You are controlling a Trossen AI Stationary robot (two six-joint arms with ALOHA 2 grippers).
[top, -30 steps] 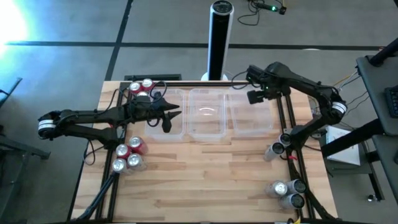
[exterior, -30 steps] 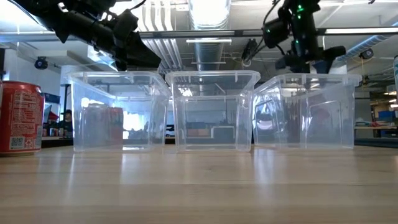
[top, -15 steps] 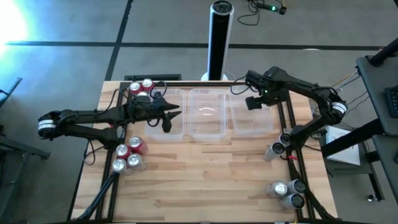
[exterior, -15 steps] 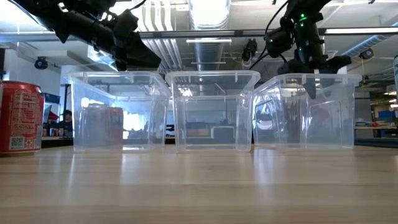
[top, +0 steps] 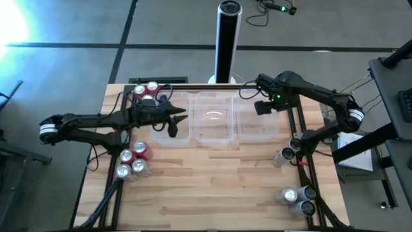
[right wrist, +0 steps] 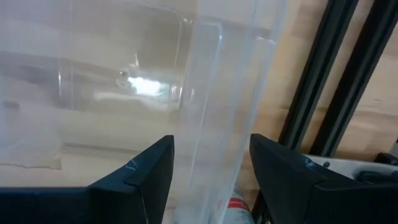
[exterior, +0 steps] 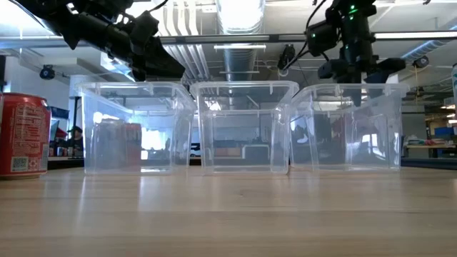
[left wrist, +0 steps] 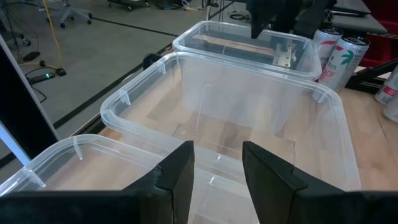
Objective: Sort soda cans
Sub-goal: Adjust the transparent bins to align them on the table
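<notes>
The right end effector (top: 265, 105) hangs over the right-hand rim of the right tub (top: 259, 132), fingers parted and gripping nothing; in its wrist view the tub wall runs up between the 2 fingers (right wrist: 134, 177). The left end effector (top: 175, 124) hovers above the left tub (top: 168, 138), also released and empty, its fingers (left wrist: 177, 177) spread toward the middle tub (top: 214, 132).

No can is held. 2 red cans (top: 145, 89) stand at the table's (top: 212, 187) far left corner behind the left arm, and 4 cans, red and silver-topped, (top: 132, 161) cluster near its left edge. More cans, silver and dark, (top: 297, 198) sit by the near right corner, and another few (top: 287, 153) stand beside the right arm's frame. All 3 tubs look empty.

The risks, as I judge them: with the thin wall between the right fingers, a closing or sideways move could snag the tub and drag or tip it, shoving the row askew. The cans stand touching, so a reach into a cluster could topple a neighbour and send it rolling off the edge.
</notes>
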